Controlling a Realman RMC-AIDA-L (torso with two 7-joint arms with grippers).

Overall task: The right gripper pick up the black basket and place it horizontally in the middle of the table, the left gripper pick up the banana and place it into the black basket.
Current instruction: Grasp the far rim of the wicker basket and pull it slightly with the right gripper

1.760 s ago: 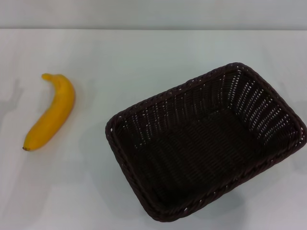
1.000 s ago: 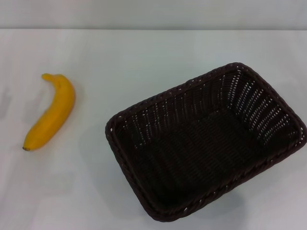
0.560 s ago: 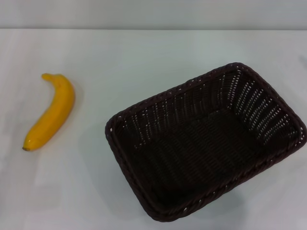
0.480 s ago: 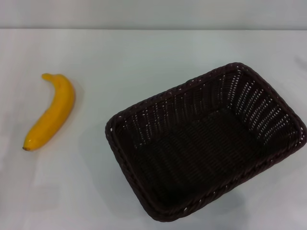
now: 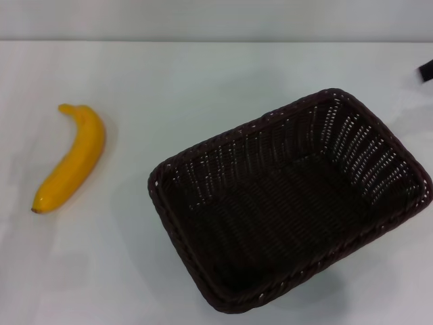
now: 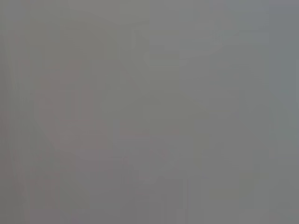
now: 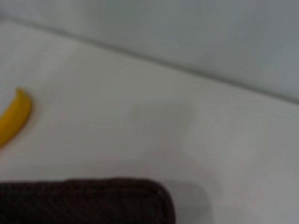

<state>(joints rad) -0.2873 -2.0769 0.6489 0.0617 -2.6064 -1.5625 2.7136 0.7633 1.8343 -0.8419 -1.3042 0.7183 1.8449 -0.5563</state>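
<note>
The black basket (image 5: 291,203) sits on the white table (image 5: 203,81) at the right, turned at a slant, open side up and empty. The banana (image 5: 71,158) lies on the table at the left, well apart from the basket. A small black part of my right gripper (image 5: 426,70) shows at the right edge of the head view, beyond the basket's far corner. The right wrist view shows the basket's rim (image 7: 93,200) and the banana (image 7: 14,116) farther off. My left gripper is out of view; the left wrist view shows only flat grey.
The table's far edge (image 5: 216,42) meets a pale wall. Bare tabletop lies between the banana and the basket.
A black part of the right gripper has come into the head view at the right edge. The basket and the banana have not moved.
</note>
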